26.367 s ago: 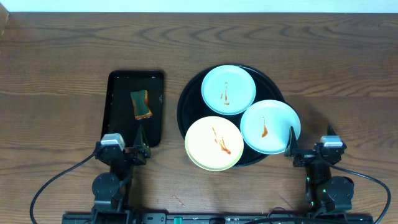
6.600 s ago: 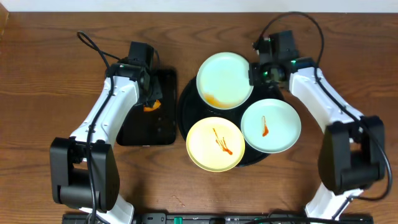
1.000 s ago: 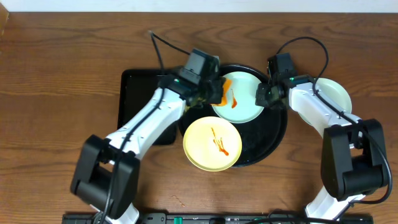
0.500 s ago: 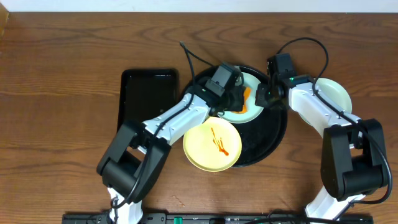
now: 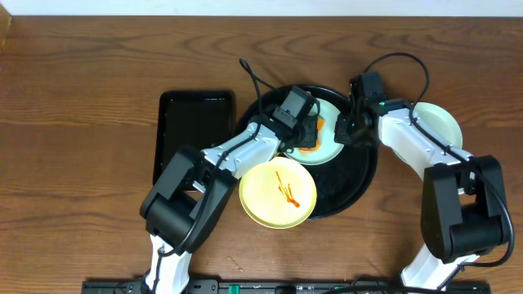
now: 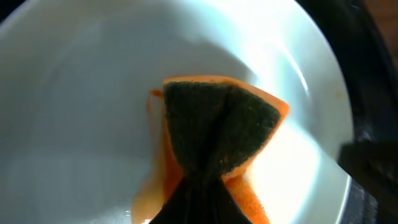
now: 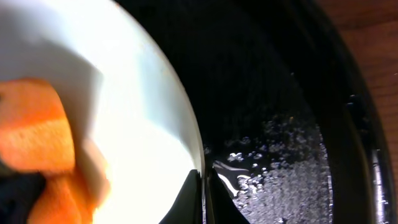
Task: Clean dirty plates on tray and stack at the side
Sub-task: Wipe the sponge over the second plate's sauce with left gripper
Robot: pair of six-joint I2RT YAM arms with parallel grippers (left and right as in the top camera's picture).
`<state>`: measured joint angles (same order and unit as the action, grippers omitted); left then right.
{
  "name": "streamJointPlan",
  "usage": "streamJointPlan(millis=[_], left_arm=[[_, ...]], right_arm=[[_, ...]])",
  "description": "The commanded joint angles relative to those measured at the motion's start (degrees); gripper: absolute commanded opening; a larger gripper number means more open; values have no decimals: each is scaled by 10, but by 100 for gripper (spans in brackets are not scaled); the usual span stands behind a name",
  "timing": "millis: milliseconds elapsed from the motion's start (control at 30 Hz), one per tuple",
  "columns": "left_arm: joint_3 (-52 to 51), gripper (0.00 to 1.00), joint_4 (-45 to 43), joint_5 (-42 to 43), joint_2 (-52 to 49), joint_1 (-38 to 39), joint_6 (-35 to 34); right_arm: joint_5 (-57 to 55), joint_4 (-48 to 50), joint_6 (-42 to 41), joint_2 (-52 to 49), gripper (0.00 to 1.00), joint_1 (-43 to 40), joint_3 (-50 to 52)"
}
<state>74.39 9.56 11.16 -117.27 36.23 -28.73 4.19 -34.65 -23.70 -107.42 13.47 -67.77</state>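
A pale mint-blue plate (image 5: pixel 329 149) lies on the round black tray (image 5: pixel 351 184). My left gripper (image 5: pixel 306 133) is shut on an orange sponge with a dark green pad (image 6: pixel 217 134) and presses it on that plate's middle (image 6: pixel 81 93), where an orange smear shows beside the sponge. My right gripper (image 7: pixel 204 186) is shut on the same plate's right rim (image 7: pixel 194 146), low over the wet tray floor (image 7: pixel 280 124). A pale yellow plate (image 5: pixel 278 194) with red sauce streaks overlaps the tray's front left rim. A second mint plate (image 5: pixel 441 122) rests on the table right of the tray.
A rectangular black tray (image 5: pixel 192 131) lies on the wooden table left of the round tray, with nothing on it. Both arms reach in over the round tray from either side, the left one passing just above the yellow plate. Cables loop behind each wrist.
My left gripper has swept the sponge rightward across the mint plate, then back toward its middle. The red streak seen on that plate a second ago no longer shows. The right gripper kept its hold.
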Motion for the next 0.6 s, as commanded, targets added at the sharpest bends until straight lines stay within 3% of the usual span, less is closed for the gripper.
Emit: streamJointPlan(millis=[0,267,467,567], left_arm=[[-1,8,5,-33,-19,-38,-5],[7,7,63,23,-4,-93,34],[8,7,127,75,83,-95,70],[8,7,147,63,134,-99,90]], right_arm=[[7,-4,-5,-3,1,8,-6],[7,-7,-5,-3,1,8,-6],[3,-2,-5,-3,1,8,-6],[3,2,-5,-3,1,8,-6]])
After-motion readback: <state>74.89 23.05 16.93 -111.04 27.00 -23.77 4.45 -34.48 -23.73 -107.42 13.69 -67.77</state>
